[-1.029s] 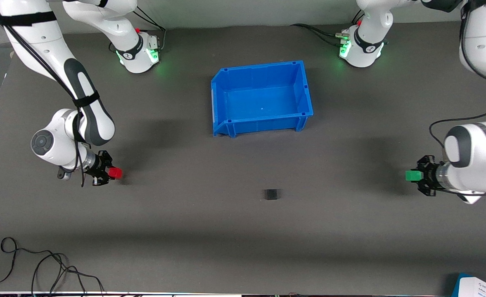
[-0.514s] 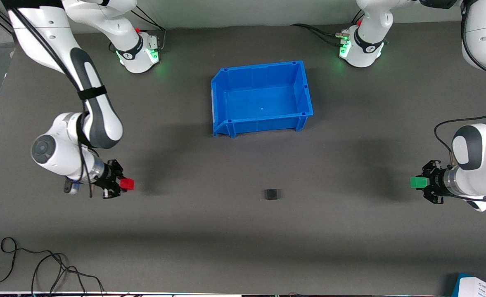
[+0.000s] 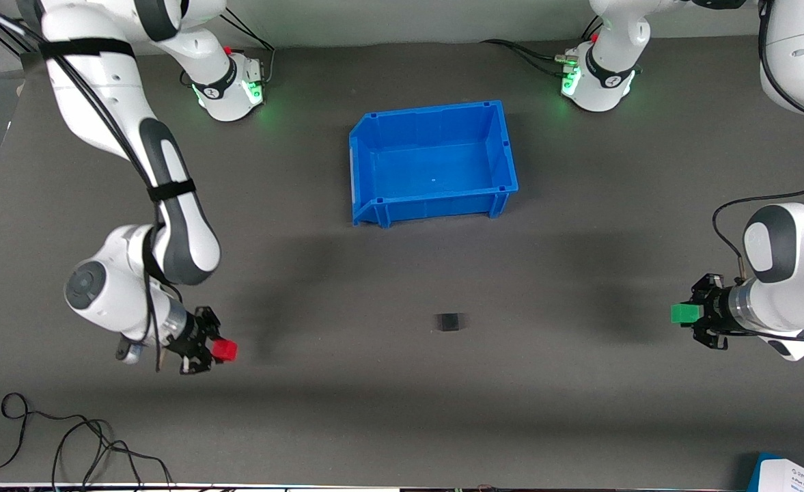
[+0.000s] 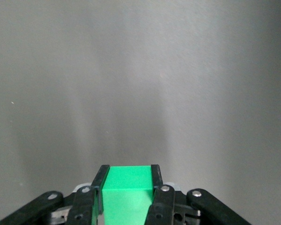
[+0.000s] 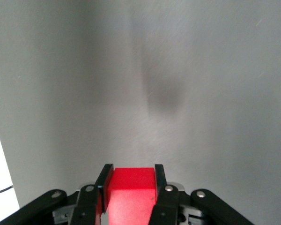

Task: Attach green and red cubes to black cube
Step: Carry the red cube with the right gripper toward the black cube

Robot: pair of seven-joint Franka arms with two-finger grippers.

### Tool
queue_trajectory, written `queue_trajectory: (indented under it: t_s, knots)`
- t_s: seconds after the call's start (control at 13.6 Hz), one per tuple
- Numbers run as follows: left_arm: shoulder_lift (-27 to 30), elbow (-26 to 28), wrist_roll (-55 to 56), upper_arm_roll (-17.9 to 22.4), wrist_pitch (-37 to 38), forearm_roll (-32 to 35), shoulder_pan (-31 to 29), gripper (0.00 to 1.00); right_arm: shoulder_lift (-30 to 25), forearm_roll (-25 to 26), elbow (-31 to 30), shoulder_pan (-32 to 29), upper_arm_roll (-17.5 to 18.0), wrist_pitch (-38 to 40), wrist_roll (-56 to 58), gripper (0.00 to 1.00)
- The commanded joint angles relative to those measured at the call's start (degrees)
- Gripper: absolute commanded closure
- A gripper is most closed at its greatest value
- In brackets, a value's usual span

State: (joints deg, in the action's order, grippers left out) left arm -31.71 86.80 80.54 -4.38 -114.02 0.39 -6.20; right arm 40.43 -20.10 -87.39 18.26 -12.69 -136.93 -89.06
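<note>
Our left gripper (image 3: 690,313) has its jaws clamped on the green cube (image 3: 684,313), our right gripper (image 3: 218,350) has its jaws clamped on the red cube (image 3: 225,350), both held above the table (image 3: 579,410). Between them the black cube (image 3: 449,322) rests on the table, well apart from either, the blue bin (image 3: 367,171) farther off.

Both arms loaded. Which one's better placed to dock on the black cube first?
Roughly even, slight edge to left. The left gripper holds the green cube about level with the black cube. The right gripper holds the red cube over mat closer to the camera, so it likely needs an extra shift.
</note>
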Motion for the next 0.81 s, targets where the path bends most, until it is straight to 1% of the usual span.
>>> queue_trajectory:
  t_s: [0.0, 0.07, 0.29, 0.51, 0.66, 0.73]
  knots:
    - [-0.11, -1.89, 1.37, -1.85, 1.70, -0.74, 0.31, 1.00, 6.49, -1.35, 8.89, 1.25, 0.91, 1.31, -5.58, 1.00]
    - [-0.02, -1.89, 2.16, -2.38, 1.61, -0.66, 0.31, 1.00, 7.29, -0.83, 9.51, 2.04, 1.43, 1.31, -6.99, 1.00]
    - [-0.46, -2.42, 2.87, -4.58, 0.91, -0.57, 0.49, 1.00, 10.10, 0.49, 12.49, 6.95, 1.35, 1.22, -11.04, 1.00]
    - [-0.90, -2.60, 4.01, -4.67, 0.64, -0.22, 2.50, 1.00, 11.16, 0.94, 13.64, 9.51, 1.44, 1.31, -11.39, 1.00]
    - [-1.25, -2.60, 4.10, -4.67, 0.55, -0.13, 2.51, 1.00, 11.16, 0.94, 14.60, 11.44, 1.44, 1.22, -14.28, 1.00]
    - [-1.25, -2.51, 4.10, -4.67, 0.55, -0.13, 2.60, 1.00, 12.12, 0.94, 15.92, 12.23, 1.44, 1.22, -15.60, 1.00]
